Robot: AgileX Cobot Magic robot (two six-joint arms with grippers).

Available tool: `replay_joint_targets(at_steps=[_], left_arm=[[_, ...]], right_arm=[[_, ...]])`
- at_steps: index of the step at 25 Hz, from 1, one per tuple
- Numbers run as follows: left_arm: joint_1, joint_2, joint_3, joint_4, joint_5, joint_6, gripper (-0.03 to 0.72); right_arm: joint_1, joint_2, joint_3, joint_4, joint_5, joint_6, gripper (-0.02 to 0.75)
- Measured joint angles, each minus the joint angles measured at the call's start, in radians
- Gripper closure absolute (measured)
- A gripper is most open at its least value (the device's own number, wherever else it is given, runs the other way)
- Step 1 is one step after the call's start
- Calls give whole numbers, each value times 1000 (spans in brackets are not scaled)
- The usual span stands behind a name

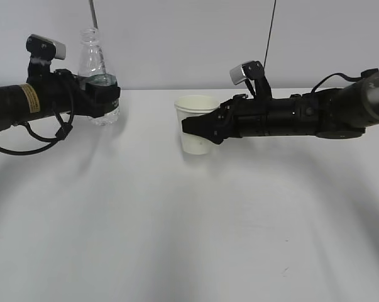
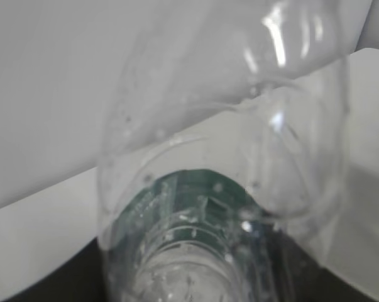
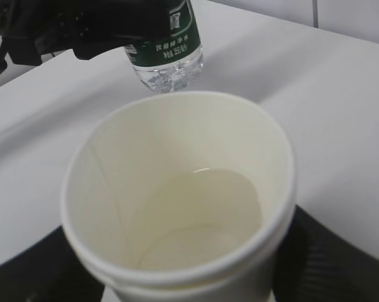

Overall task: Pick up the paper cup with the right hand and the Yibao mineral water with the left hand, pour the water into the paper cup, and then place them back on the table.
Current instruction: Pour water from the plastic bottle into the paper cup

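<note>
A plain white table (image 1: 189, 239) runs back to a pale wall. At far left the left hand (image 1: 104, 95) has its jaws clamped on the upright Yibao mineral water (image 1: 98, 63). Well apart to the right, the right hand (image 1: 198, 128) has its jaws clamped on the paper cup (image 1: 195, 104), which holds some water.

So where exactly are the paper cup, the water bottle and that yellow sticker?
paper cup (image 1: 194, 106), exterior view, upper wall under the rim.
water bottle (image 1: 92, 60), exterior view, clear shoulder above the gripper.
yellow sticker (image 1: 29, 97), exterior view, middle of the label on the left arm.
</note>
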Motion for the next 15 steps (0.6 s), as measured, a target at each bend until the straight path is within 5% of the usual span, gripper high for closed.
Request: replay_joint_targets(at_steps=[15], left_arm=[[37, 118, 43, -90, -137, 76, 355]], right_arm=[[0, 0, 0, 24, 20, 0, 206]])
